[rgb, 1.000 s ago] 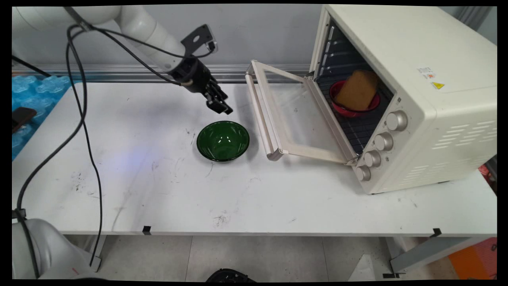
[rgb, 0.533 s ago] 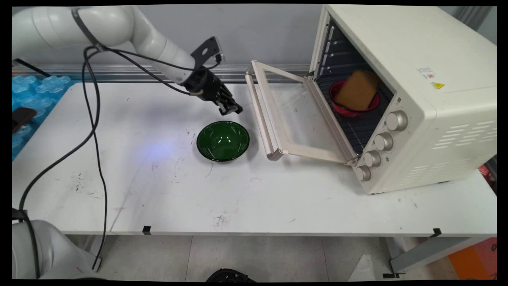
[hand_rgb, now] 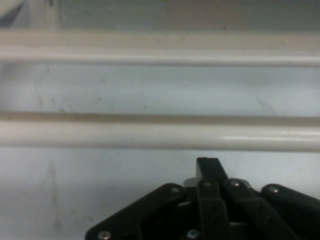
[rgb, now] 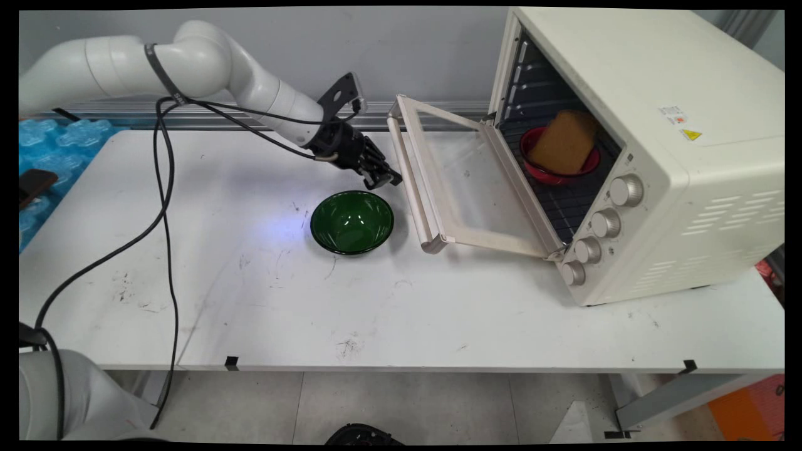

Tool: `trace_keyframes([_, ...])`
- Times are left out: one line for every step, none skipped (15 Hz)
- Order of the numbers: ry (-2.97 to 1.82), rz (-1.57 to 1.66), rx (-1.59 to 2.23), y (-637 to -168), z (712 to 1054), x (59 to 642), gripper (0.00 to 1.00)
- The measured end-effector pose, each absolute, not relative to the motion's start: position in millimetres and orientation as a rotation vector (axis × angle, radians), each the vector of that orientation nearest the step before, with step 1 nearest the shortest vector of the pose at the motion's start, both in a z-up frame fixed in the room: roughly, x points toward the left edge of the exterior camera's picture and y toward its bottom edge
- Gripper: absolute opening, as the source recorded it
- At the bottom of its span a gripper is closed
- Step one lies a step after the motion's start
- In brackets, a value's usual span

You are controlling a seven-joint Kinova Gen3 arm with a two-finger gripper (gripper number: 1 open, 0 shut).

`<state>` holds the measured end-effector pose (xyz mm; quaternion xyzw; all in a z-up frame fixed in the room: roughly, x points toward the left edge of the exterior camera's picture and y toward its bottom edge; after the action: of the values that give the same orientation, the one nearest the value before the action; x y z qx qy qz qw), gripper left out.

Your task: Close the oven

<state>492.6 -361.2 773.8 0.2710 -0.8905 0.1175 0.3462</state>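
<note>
White table (rgb: 376,300) carries green bowl (rgb: 352,222) and oven, door (rgb: 463,181) dropped open. Tool (rgb: 383,180), pressed together, empty, is held just beside door handle (rgb: 410,181), above bowl's far rim.

Open table (rgb: 250,294) lies left of the green bowl (rgb: 351,222); the lowered oven door (rgb: 438,181) blocks its right.
</note>
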Motion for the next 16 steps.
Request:
trace_keyframes([-2.302, 0.305, 0.697, -362, 772, 492, 0.0])
trace_keyframes([-2.291, 0.305, 0.691, -364, 771, 490, 0.0])
trace_keyframes([-2.283, 0.304, 0.685, -365, 770, 489, 0.0])
trace_keyframes([-2.273, 0.304, 0.678, -367, 769, 489, 0.0])
trace_keyframes([-2.265, 0.304, 0.671, -368, 769, 488, 0.0])
trace_keyframes([-2.258, 0.303, 0.665, -369, 770, 487, 0.0])
trace_keyframes([-2.253, 0.302, 0.66, -369, 770, 488, 0.0])
trace_keyframes([-2.248, 0.302, 0.654, -370, 771, 488, 0.0])
trace_keyframes([-2.245, 0.302, 0.651, -370, 771, 488, 0.0])
trace_keyframes([-2.24, 0.302, 0.644, -371, 773, 488, 0.0])
trace_keyframes([-2.236, 0.302, 0.638, -371, 774, 489, 0.0])
trace_keyframes([-2.233, 0.303, 0.632, -372, 776, 489, 0.0])
trace_keyframes([-2.229, 0.305, 0.628, -373, 778, 489, 0.0])
trace_keyframes([-2.227, 0.306, 0.624, -373, 779, 490, 0.0])
trace_keyframes([-2.223, 0.307, 0.617, -374, 782, 489, 0.0])
trace_keyframes([-2.22, 0.308, 0.613, -374, 784, 489, 0.0])
